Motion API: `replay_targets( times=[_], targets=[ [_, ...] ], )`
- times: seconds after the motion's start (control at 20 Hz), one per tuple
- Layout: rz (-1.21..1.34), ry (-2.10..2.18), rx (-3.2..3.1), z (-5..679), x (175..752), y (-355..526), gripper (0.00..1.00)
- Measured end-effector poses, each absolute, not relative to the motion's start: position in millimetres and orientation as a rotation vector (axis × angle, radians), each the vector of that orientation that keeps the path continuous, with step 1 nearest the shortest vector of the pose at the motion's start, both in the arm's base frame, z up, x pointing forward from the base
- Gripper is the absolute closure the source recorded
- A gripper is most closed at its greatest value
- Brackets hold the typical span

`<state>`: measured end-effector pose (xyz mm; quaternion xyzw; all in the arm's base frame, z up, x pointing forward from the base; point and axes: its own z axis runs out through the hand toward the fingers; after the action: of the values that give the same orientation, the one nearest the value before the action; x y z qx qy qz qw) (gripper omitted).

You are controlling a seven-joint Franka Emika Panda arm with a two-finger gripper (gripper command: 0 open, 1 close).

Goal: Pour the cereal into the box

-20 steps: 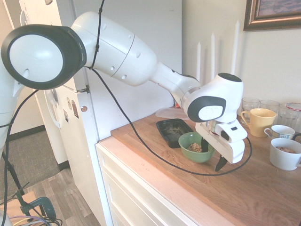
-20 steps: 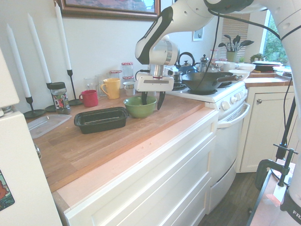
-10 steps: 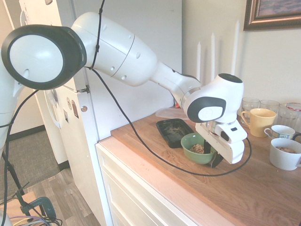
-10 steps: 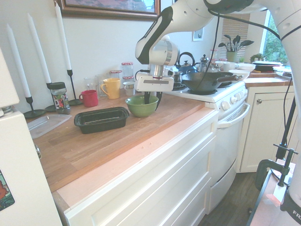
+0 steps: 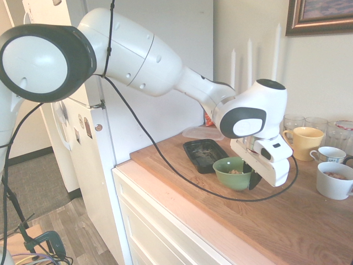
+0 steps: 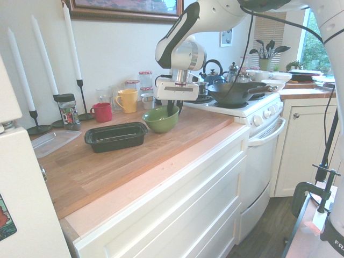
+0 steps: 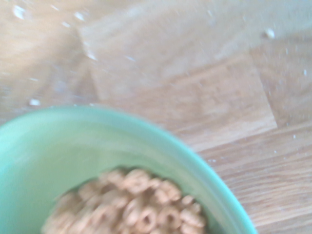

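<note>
the gripper is clamped on the rim of the green bowl, the cereal inside it. the box sits at the bowl's nine o'clock in the second exterior view; pouring is not yet done.

A home kitchen. A wooden butcher-block counter tops white drawers, with a white stove beside it carrying a black pan and kettle. A white refrigerator stands at the counter's end. Mugs, glass jars, tall white candles and a framed picture line the wall.
</note>
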<state>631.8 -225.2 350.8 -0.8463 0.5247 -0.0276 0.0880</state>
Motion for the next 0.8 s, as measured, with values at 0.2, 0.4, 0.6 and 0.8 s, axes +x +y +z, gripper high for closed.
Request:
replay_targets(
  times=[0.2, 0.4, 0.6, 0.8],
  targets=[
    [-0.111, 1.526, -2.561, 375.1, 631.1, -210.2, 1.0],
    [-0.136, 1.505, -2.605, 390.3, 631.4, -185.1, 1.0],
    [-0.231, 1.483, -2.641, 434.1, 630.6, -142.6, 1.0],
    [-0.296, 1.462, -2.675, 463.7, 621.3, -93.9, 1.0]
  ],
)
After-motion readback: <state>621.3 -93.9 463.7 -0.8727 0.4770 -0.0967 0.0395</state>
